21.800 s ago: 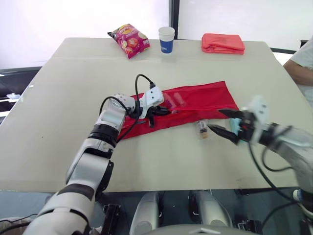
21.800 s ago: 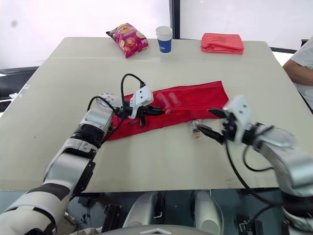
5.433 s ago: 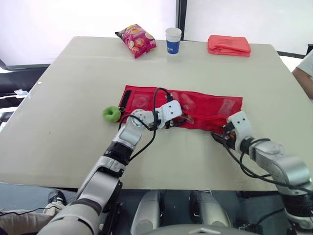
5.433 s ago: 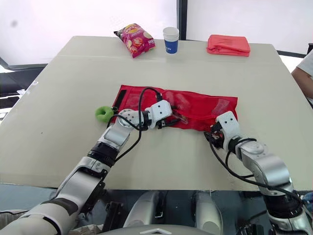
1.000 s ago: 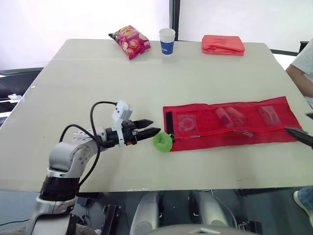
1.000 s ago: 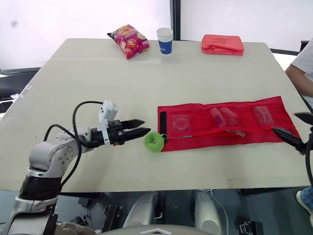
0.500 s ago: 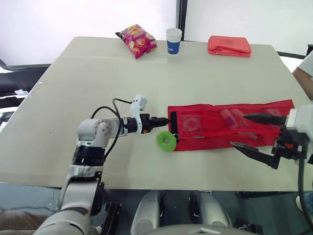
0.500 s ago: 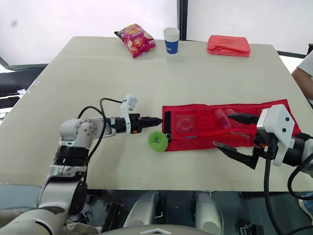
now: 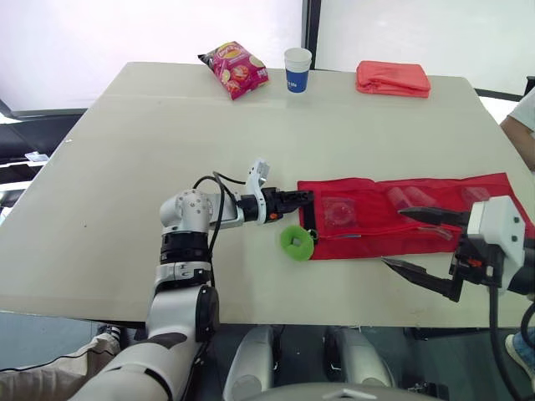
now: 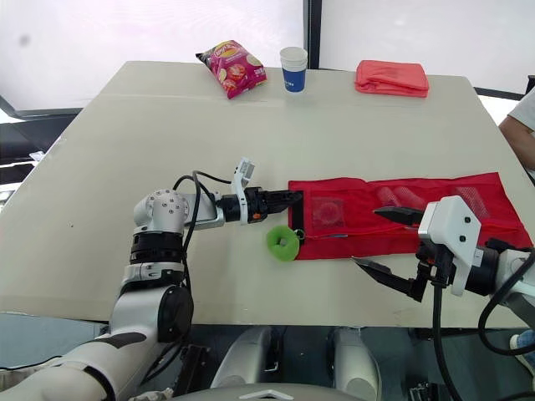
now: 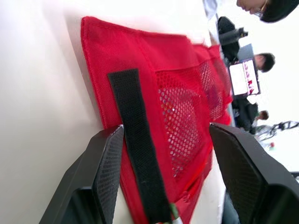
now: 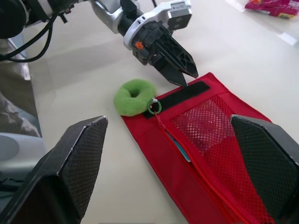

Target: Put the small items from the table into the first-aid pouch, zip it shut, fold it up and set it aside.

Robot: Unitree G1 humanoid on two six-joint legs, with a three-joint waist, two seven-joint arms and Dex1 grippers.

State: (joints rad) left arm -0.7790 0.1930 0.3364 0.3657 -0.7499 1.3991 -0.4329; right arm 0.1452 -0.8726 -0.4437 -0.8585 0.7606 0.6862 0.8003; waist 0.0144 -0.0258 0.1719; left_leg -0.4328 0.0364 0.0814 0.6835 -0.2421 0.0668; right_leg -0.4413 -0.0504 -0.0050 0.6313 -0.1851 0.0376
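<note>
Pouch, long red mesh first-aid type (image 9: 393, 221), lies flat, unrolled on beige table (image 9: 125, 150); small items sit inside mesh pockets. Fuzzy green ring (image 9: 295, 242) on zip pull at L end, just beside black hook-and-loop strip (image 11: 138, 140). L gripper (image 9: 306, 196) spread, empty, tips at strip end, prob. to start fold there. R gripper (image 9: 411, 241) gaping, empty, hovers over near edge, prob. to steady fabric.

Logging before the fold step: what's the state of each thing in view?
first-aid pouch: unfolded, flat on table, items in mesh pockets
green ring: on zipper pull, at strap end
left claw: open, at pouch's strap end
right claw: open, holding nothing
paper cup: upright
snack bag: lying flat
red bundle: folded, far edge
</note>
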